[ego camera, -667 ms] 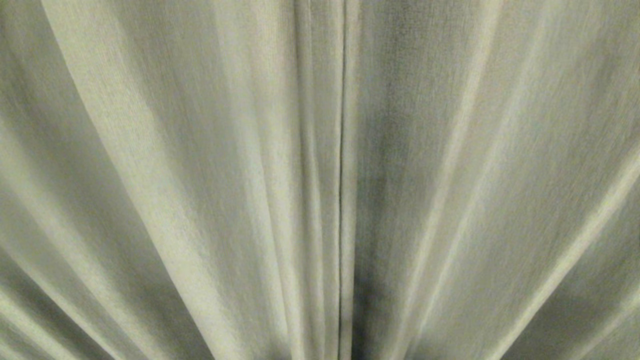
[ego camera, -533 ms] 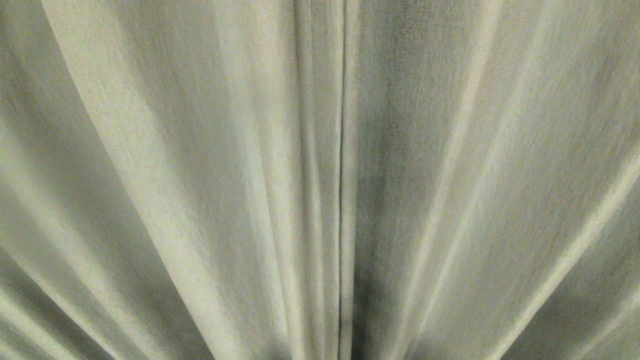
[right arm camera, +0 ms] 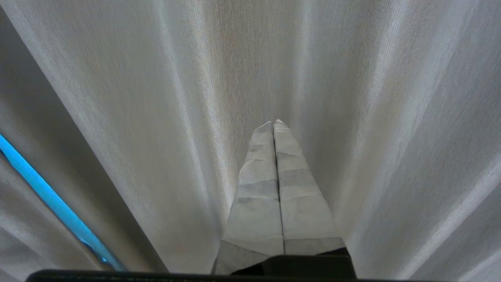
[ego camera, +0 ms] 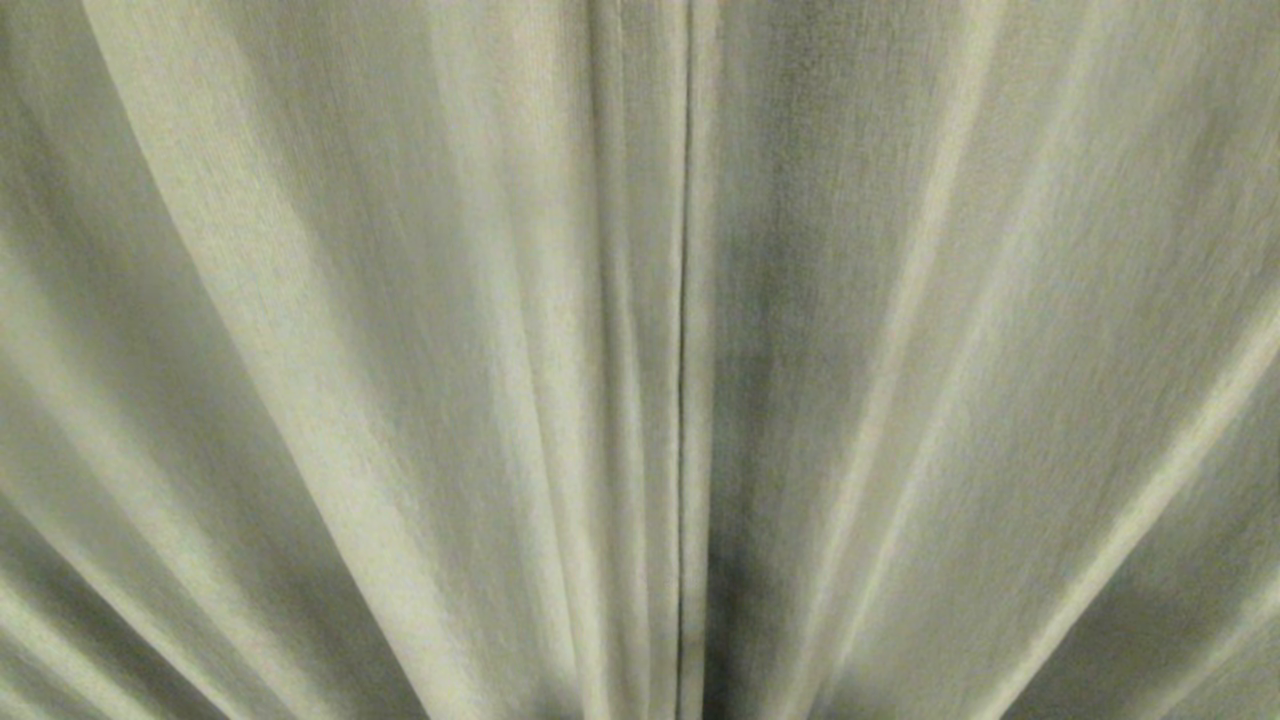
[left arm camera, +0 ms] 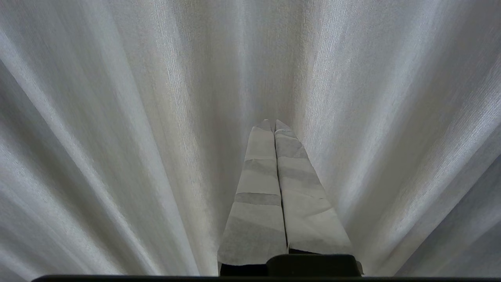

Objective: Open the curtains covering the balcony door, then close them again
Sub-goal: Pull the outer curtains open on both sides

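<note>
The curtains (ego camera: pixel 400 350) hang drawn shut before me, their hems meeting at the centre seam (ego camera: pixel 686 350). My left gripper (left arm camera: pixel 274 125) and right gripper (right arm camera: pixel 273 124) are pinched closed, empty. Soft, probably light cloth; I'd pinch a hem.

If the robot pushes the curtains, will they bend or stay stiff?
The curtains would probably bend and swing: they hang in soft folds. They look fairly light, being thin woven cloth. The edges at the middle seam would likely part easily.
</note>
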Robot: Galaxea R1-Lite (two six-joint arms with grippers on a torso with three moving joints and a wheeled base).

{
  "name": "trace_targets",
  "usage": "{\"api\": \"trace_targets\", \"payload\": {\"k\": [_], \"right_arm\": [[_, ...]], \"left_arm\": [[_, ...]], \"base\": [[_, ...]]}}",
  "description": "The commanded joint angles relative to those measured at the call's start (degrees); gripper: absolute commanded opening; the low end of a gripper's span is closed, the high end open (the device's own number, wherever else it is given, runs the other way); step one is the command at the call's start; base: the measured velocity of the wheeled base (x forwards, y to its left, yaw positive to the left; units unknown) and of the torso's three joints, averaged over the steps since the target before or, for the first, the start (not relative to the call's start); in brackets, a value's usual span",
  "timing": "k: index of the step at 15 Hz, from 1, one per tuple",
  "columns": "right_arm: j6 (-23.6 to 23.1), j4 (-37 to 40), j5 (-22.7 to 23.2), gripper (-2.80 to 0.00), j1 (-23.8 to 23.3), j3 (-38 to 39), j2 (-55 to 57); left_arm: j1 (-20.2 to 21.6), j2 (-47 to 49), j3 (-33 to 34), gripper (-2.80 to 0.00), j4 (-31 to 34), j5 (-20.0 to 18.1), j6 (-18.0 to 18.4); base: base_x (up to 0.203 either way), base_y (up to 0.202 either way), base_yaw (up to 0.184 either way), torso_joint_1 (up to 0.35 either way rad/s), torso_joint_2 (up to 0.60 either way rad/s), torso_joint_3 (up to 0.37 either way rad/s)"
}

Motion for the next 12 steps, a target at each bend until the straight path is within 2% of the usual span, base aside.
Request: {"api": "trace_targets", "payload": {"k": [1, 5, 9, 12], "right_arm": [[-0.19, -0.02, 0.06, -2.80, 0.01, 0.00, 0.00], [-1.32, 0.05, 0.06, -2.80, 0.00, 0.00, 0.00], [-9.01, -0.75, 1.63, -2.80, 0.01, 0.00, 0.00], [-11.88, -3.01, 1.82, -2.80, 0.01, -0.11, 0.00]], "left_arm": [[0.01, -0.02, 0.00, -2.80, 0.02, 0.00, -0.02], [0.01, -0.02, 0.00, -2.80, 0.02, 0.00, -0.02], [0.01, -0.02, 0.00, -2.80, 0.02, 0.00, -0.02], [0.01, -0.02, 0.00, -2.80, 0.02, 0.00, -0.02]], "base": [[0.000, 0.000, 0.000, 0.000, 0.00, 0.000], [0.000, 0.000, 0.000, 0.000, 0.00, 0.000], [0.000, 0.000, 0.000, 0.000, 0.00, 0.000], [0.000, 0.000, 0.000, 0.000, 0.00, 0.000]]}}
